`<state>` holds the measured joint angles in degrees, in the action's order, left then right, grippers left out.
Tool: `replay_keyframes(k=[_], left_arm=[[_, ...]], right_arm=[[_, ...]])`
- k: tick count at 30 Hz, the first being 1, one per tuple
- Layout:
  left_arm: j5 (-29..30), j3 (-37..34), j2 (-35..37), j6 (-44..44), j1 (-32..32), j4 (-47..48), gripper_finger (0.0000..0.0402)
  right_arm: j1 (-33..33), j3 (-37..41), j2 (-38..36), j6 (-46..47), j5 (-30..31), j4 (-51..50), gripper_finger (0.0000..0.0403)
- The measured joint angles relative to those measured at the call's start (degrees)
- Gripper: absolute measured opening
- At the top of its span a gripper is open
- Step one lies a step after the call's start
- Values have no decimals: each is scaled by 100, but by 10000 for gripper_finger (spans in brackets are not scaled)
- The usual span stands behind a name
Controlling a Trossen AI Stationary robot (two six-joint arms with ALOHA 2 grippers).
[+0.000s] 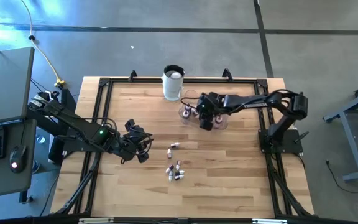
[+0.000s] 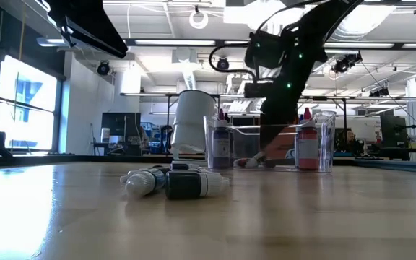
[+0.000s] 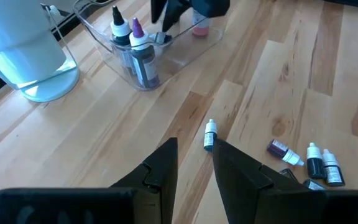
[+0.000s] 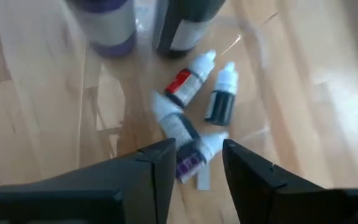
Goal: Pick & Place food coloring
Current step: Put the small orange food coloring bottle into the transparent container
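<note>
The right tool hangs over the clear bowl near the far edge of the surface, with the tall white cup just beside the bowl. Its fingers stand spread with a gap between them and pinch nothing. Directly below that gap, on the bowl's floor, lie several food coloring bottles: a red one, a dark one, and a purple one between the fingertips, touching or nearly touching each other. Larger bottles stand upright at the bowl's wall beyond them, purple at one end and red at the other in the low view.

The left tool waits high over the middle of the surface, its fingers parted a little around bare wood, gripping nothing. One small bottle lies just ahead of its tips. A loose cluster of more small bottles lies on the surface to its side, well apart from the bowl.
</note>
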<state>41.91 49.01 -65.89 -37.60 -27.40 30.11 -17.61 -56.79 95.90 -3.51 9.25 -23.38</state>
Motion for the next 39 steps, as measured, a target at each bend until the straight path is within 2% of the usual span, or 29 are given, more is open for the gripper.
replay_keyframes(k=[6,10,14,18,23,26,29,39], left_arm=[[-4,0,0,0,0,-2,99],[-18,0,0,-1,1,-2,99],[-63,0,0,-15,0,-2,99],[-61,0,0,-15,0,-2,99],[-61,0,0,-15,0,-11,99],[-61,0,0,-15,0,-11,99],[-61,0,0,-15,0,-7,99],[-56,0,0,-11,0,-2,99]], right_arm=[[296,-661,-271,151,124,-690,142],[902,-1066,-312,631,-265,-727,146],[1827,-1089,-234,614,-699,-134,145],[2684,-1087,83,413,-725,737,147],[3325,-1087,844,-127,-838,2072,145],[3410,-1087,1302,-527,-1348,2640,145],[3332,-1087,1618,-852,-1835,2737,146],[2699,-1092,2119,-915,-2107,2598,133]])
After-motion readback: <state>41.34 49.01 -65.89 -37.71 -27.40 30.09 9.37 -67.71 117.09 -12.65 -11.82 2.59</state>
